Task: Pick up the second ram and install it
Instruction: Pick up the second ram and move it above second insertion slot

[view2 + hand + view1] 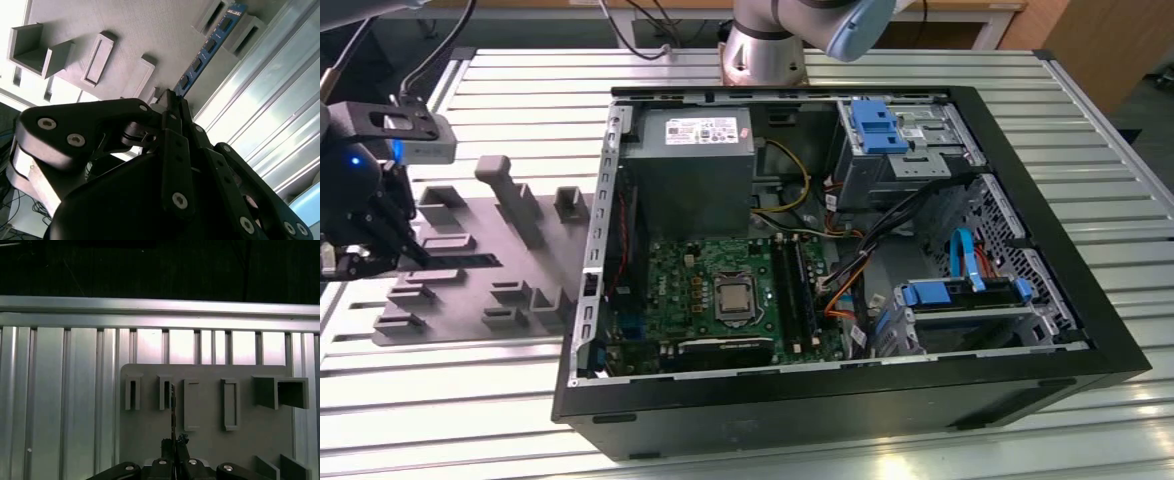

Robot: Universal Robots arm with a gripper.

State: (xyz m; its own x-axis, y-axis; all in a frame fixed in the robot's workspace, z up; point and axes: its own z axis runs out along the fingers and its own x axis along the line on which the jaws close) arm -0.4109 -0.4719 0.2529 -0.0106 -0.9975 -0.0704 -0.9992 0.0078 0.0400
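My gripper [367,245] hangs over the grey holder tray [494,260] at the exterior view's left. In the second wrist view its black fingers [172,107] meet on the near end of the second ram [207,47], a thin blue board with dark chips. The stick's far end lies by a raised post of the tray [125,30]. The first wrist view shows the ram [172,410] edge-on, running from the gripper [175,444] toward a tray slot. The gripper [170,97] looks shut on the stick.
An open computer case [1067,330] lies at the exterior view's right, with the green motherboard [687,270] and long black memory slots [794,290] inside. Cables and blue drive bays [874,125] crowd its far side. The ribbed metal table [60,390] surrounds the tray.
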